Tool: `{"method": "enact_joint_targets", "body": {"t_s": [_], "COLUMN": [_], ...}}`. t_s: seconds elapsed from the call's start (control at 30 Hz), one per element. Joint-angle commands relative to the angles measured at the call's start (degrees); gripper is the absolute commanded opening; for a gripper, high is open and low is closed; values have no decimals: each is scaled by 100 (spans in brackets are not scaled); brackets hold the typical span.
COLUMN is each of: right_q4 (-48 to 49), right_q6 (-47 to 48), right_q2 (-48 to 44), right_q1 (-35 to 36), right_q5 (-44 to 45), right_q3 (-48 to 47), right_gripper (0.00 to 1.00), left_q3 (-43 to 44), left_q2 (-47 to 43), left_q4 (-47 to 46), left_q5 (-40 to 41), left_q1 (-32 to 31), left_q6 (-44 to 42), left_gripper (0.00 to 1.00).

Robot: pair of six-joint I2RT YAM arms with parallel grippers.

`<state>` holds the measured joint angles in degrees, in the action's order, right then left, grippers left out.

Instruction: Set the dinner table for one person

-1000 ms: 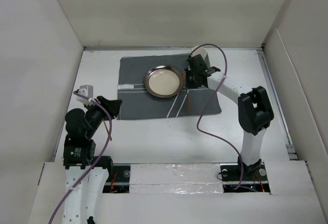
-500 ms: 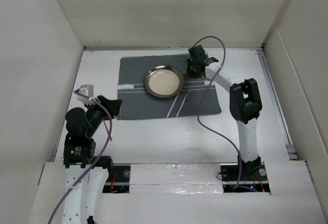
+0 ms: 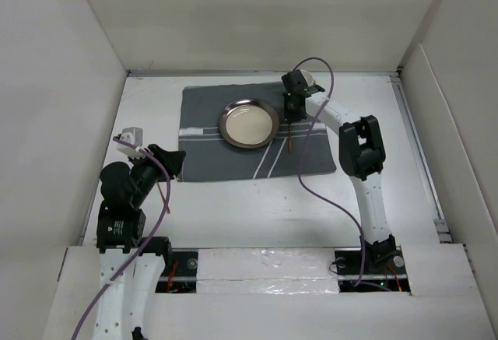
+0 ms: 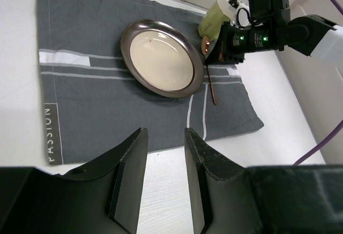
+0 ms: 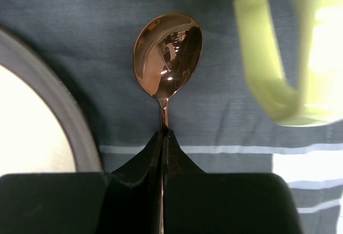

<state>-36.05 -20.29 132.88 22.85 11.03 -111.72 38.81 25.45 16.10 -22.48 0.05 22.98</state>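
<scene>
The white dinner table (image 3: 257,208) carries a dark grey striped placemat (image 3: 218,149) with a round metal plate (image 3: 249,122) on it. My right gripper (image 3: 291,111) is just right of the plate, shut on the neck of a copper spoon (image 5: 167,52). The spoon's handle (image 3: 290,139) runs toward the near side, low over the mat. A pale green mug (image 5: 289,57) stands just beyond and right of the spoon bowl. My left gripper (image 4: 164,133) is open and empty above bare table, near the placemat's near-left edge. From there I see the plate (image 4: 161,57), the spoon (image 4: 212,87) and the mug (image 4: 213,17).
White panel walls (image 3: 62,83) close in the table on the left, far and right sides. A thin brown stick (image 3: 163,192) lies on the table by my left arm. A purple cable (image 3: 307,177) loops over the placemat's right part.
My right arm has folded its elbow inward and left. Its gripper has shifted slightly toward the far edge with the spoon, whose handle now points straighter toward the near side. The left arm has not moved.
</scene>
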Motion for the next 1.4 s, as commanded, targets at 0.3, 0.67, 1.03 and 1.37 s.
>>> {"method": "enact_joint_targets", "body": {"t_s": [0.3, 0.67, 1.03, 1.37], "right_q4": [151, 239, 301, 1544], "right_q6": [201, 280, 236, 342], "right_q2": [177, 335, 256, -2632], "right_q1": [-105, -53, 0, 316], "right_q5": [163, -83, -4, -724], "right_q3": [-377, -649, -526, 1580], "right_gripper": [3, 0, 33, 50], "left_q3": [13, -14, -5, 153], "left_q2": [83, 74, 118, 775], "left_q4": [-230, -239, -239, 174], "left_q5": [-20, 103, 121, 1264], "left_q1": [30, 30, 30, 179], "left_q6": [-31, 13, 4, 303], "left_gripper": [31, 32, 32, 32]}}
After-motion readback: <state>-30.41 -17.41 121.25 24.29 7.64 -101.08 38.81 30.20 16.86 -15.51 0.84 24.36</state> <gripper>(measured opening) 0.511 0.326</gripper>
